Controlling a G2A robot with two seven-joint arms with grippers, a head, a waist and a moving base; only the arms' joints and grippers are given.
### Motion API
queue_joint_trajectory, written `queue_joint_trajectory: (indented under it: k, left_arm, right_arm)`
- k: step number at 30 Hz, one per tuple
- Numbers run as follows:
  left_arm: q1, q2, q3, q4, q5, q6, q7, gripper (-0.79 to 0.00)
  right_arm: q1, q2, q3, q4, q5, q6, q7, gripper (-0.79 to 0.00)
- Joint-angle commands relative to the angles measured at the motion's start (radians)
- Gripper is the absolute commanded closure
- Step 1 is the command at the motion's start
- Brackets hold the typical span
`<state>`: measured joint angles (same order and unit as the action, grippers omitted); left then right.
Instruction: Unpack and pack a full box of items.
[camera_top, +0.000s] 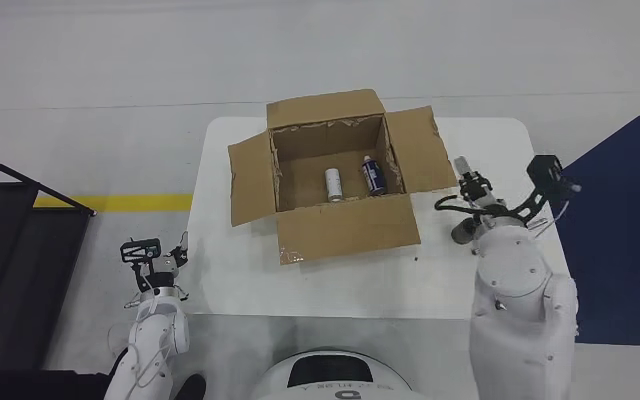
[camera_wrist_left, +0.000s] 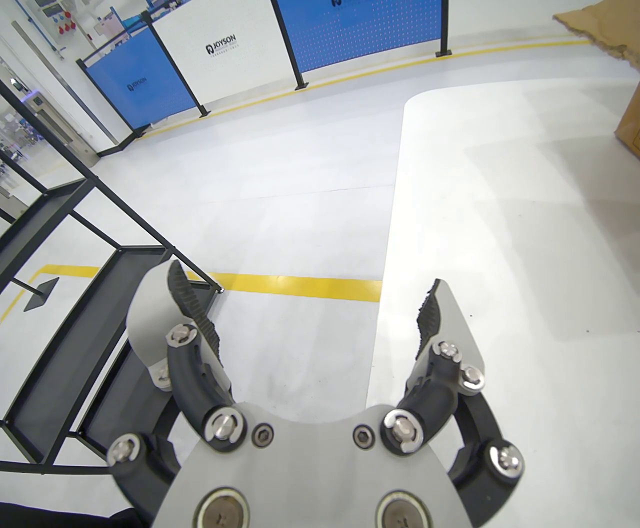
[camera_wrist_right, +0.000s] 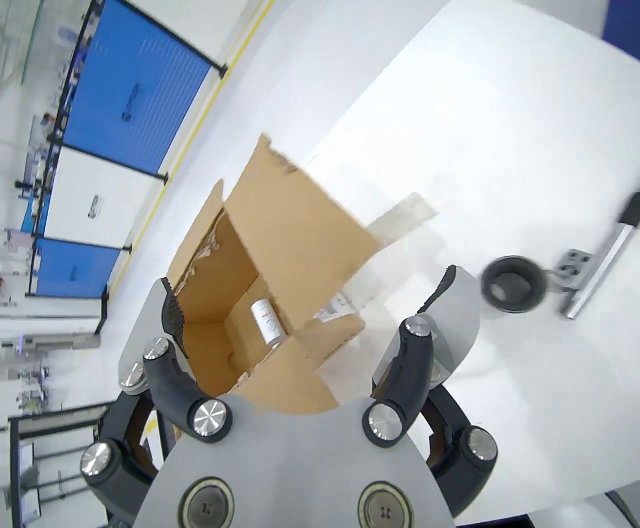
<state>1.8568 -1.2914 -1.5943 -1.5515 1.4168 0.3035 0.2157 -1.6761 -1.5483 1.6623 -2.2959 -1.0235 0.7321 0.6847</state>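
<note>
Top view: counter (camera_top: 240, 270) is carrying the open box (camera_top: 345, 228) centrally. Left gripper (camera_wrist_left: 306, 280), off the counter's edge, and right gripper (camera_wrist_right: 310, 287), beside the box, are presenting fingers apart, empty. White bottle (camera_top: 334, 184) and blue bottle (camera_top: 372, 175) are sitting inside, so unpacking appears unfinished.

The open corrugated cardboard box (camera_top: 345, 228) is plain tan-brown, with paler torn edges along its flaps. Inside it, the small cylindrical bottle (camera_top: 334, 184) is white with a touch of reddish print, and the slim cylindrical can (camera_top: 372, 175) is dark blue. The rounded-corner table (camera_top: 240, 280) is matt white. The smooth floor (camera_top: 100, 60) is pale grey, crossed by a yellow painted stripe (camera_top: 120, 202). The metal-frame rack (camera_top: 25, 250) is black. The fence panels (camera_wrist_left: 350, 30) alternate blue and white. The round cup-shaped object (camera_wrist_right: 514, 291) is dark grey. The left gripper (camera_wrist_left: 305, 280) and right gripper (camera_wrist_right: 310, 280) have silver plates, black links and black ribbed pads.
</note>
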Motion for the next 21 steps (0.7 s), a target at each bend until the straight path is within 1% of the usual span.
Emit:
queue_joint_trajectory:
  k: [1, 2, 3, 4, 5, 7, 11, 13, 15, 18, 21]
  left_arm:
    - [0.000, 0.000, 0.000, 0.000, 0.000, 0.000, 0.000, -0.785]
    - [0.000, 0.000, 0.000, 0.000, 0.000, 0.000, 0.000, -0.785]
    - [0.000, 0.000, 0.000, 0.000, 0.000, 0.000, 0.000, -0.785]
    - [0.000, 0.000, 0.000, 0.000, 0.000, 0.000, 0.000, -0.785]
    - [0.000, 0.000, 0.000, 0.000, 0.000, 0.000, 0.000, -0.785]
    - [0.000, 0.000, 0.000, 0.000, 0.000, 0.000, 0.000, -0.785]
    - [0.000, 0.000, 0.000, 0.000, 0.000, 0.000, 0.000, -0.785]
    - [0.000, 0.000, 0.000, 0.000, 0.000, 0.000, 0.000, -0.785]
    - [0.000, 0.000, 0.000, 0.000, 0.000, 0.000, 0.000, -0.785]
    - [0.000, 0.000, 0.000, 0.000, 0.000, 0.000, 0.000, -0.785]
    - [0.000, 0.000, 0.000, 0.000, 0.000, 0.000, 0.000, -0.785]
  right_arm:
    - [-0.014, 0.001, 0.068, 0.026, 0.005, 0.045, -0.023, -0.785]
    - [-0.015, 0.002, 0.092, 0.045, -0.007, 0.059, -0.023, -0.748]
    - [-0.016, 0.006, 0.110, 0.074, -0.036, 0.063, -0.009, -0.650]
    - [-0.016, 0.011, 0.128, 0.109, -0.080, 0.065, 0.015, -0.505]
    - [-0.007, 0.016, 0.144, 0.139, -0.134, 0.076, 0.035, -0.493]
    - [0.019, 0.025, 0.162, 0.208, -0.233, 0.099, 0.083, -0.388]
    - [0.088, 0.038, 0.192, 0.325, -0.342, 0.099, 0.203, -0.369]
    - [0.130, 0.043, 0.202, 0.388, -0.363, 0.094, 0.240, -0.372]
    - [0.169, 0.047, 0.209, 0.452, -0.371, 0.076, 0.272, -0.351]
    - [0.221, 0.053, 0.227, 0.552, -0.392, 0.063, 0.286, -0.320]
    - [0.255, 0.058, 0.231, 0.621, -0.426, 0.052, 0.288, -0.320]
